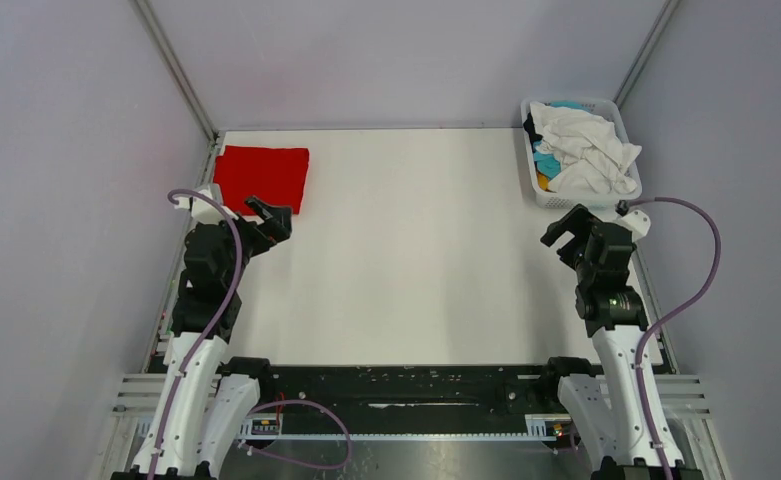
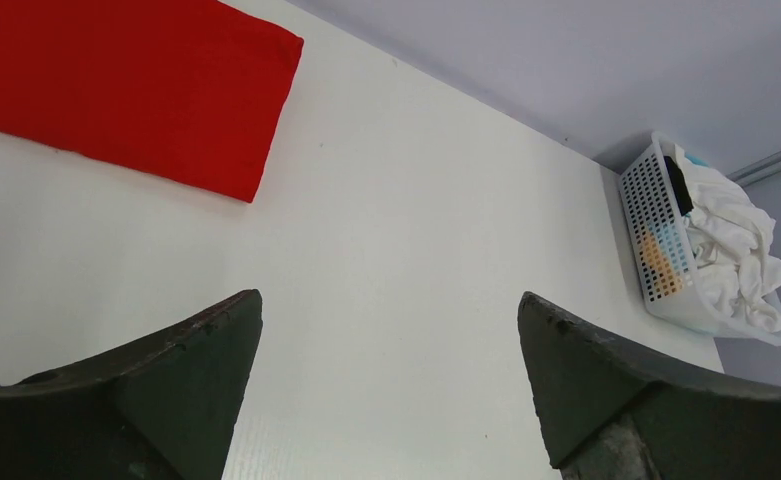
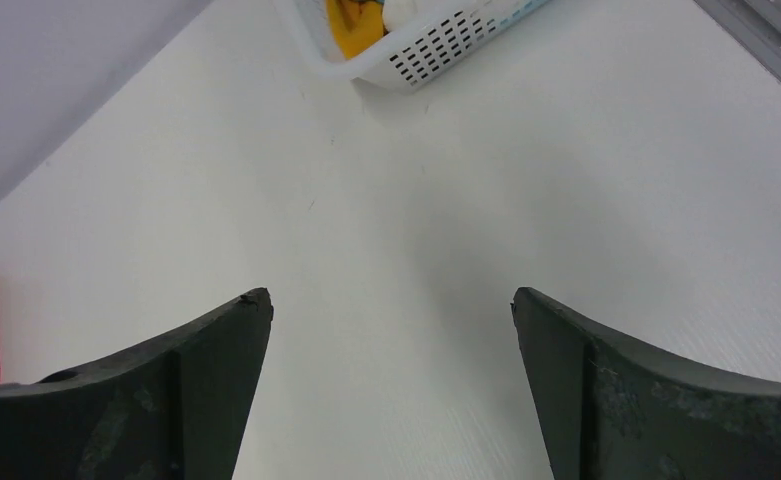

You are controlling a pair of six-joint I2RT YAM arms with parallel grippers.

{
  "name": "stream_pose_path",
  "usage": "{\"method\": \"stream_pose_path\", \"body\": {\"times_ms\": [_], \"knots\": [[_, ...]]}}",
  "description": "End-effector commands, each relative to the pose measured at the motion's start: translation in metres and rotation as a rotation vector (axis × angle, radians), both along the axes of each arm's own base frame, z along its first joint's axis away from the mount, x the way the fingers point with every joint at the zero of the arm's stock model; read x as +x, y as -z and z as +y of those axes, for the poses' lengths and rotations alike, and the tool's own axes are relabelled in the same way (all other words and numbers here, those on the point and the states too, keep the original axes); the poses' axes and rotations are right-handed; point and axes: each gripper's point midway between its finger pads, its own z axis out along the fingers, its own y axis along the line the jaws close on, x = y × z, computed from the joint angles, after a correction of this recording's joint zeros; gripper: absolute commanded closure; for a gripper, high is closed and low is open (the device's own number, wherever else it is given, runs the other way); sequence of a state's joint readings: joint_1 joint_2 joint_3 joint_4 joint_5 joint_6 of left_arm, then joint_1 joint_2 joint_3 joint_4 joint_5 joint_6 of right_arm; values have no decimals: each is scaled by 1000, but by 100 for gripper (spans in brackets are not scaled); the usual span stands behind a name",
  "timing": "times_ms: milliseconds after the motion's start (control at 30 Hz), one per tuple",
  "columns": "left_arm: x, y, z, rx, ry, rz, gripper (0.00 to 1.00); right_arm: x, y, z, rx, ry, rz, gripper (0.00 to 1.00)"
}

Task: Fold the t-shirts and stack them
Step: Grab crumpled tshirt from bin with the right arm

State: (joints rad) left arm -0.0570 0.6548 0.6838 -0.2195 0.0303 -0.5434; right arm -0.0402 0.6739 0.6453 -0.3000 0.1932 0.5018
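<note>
White cloth crowned the basket (image 1: 529,170): the white t-shirt (image 1: 591,150) lay crumpled on top of teal cloth (image 1: 546,160), probably more shirts, though too little showed to be sure. The right gripper (image 1: 566,226) hovered just short of the basket's near end, jaws spread and empty, so the heap lay straight ahead of its fingers and it was the nearer arm. The left gripper (image 1: 270,216), equally spread and empty, hung well to the basket's left, beside the folded red t-shirt (image 1: 262,177)
</note>
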Motion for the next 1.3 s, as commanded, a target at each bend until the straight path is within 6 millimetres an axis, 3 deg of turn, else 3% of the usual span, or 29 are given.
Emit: {"method": "stream_pose_path", "body": {"times_ms": [0, 133, 233, 500, 667, 833, 933, 1067, 1200, 1267], "knots": [[-1, -20, 5, -12, -31, -61, 1, 14, -29, -3, -29, -1, -37, 1], [0, -15, 10, -6, -58, -52, 1, 43, -44, 4, -59, -80, -91, 2], [1, -11, 13, 3, -73, -45, 1, 68, -52, -11, -91, -15, -16, 2], [6, -4, 19, -10, -113, -57, 1, 186, -61, -59, -151, 79, 69, 2], [11, -2, 19, -18, -116, -63, 1, 242, -45, -86, -158, 128, 84, 1], [17, 2, 16, -27, -110, -52, 1, 282, -20, -100, -157, 134, 126, 1], [20, 7, 16, -29, -111, -32, 1, 303, 11, -105, -156, 122, 186, 2], [23, 10, 14, -29, -102, -16, 1, 331, 29, -99, -112, 65, 195, 12], [22, 13, 19, -21, -125, -2, 1, 347, 39, -90, -52, 30, 218, 21], [21, 15, 21, -18, -137, 5, 1, 351, 45, -87, -28, 14, 233, 38]]}}
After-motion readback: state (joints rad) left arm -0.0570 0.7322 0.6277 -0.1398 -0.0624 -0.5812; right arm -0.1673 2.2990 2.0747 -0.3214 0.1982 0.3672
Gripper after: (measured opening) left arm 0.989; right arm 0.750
